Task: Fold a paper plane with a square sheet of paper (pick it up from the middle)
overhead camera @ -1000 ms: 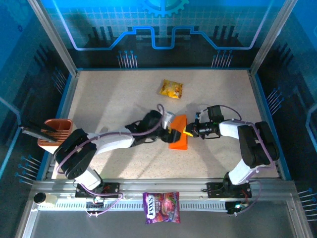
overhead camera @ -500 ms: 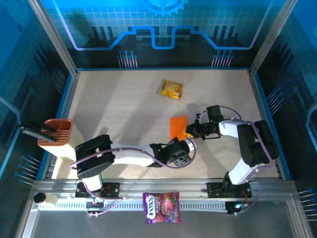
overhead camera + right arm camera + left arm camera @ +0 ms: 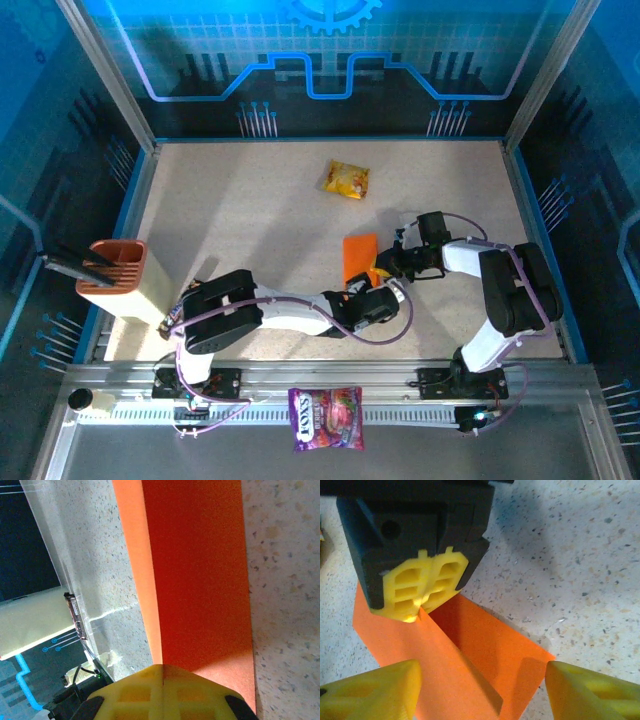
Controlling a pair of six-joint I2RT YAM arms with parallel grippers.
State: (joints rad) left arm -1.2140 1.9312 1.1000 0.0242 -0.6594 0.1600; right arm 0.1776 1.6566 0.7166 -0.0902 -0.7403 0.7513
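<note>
The square sheet of paper is plain bright orange and lies mid-table, creased lengthwise. In the left wrist view one half of the sheet lies flat and the other rises along the crease. My right gripper is shut on the sheet's right edge, and the crease runs into the seam of its yellow fingertips. My left gripper is open just in front of the sheet's near end. Its fingers stand either side of that end without closing on it. No paper plane is in view.
A glossy yellow-orange snack packet lies further back. A purple printed bag rests on the front rail. An orange-brown holder on a cream box stands at the left edge. Blue frame walls ring the table.
My left arm swung from the sheet's left side round to its near end, and its jaws now face the paper. The right gripper kept its pinch and stayed put.
</note>
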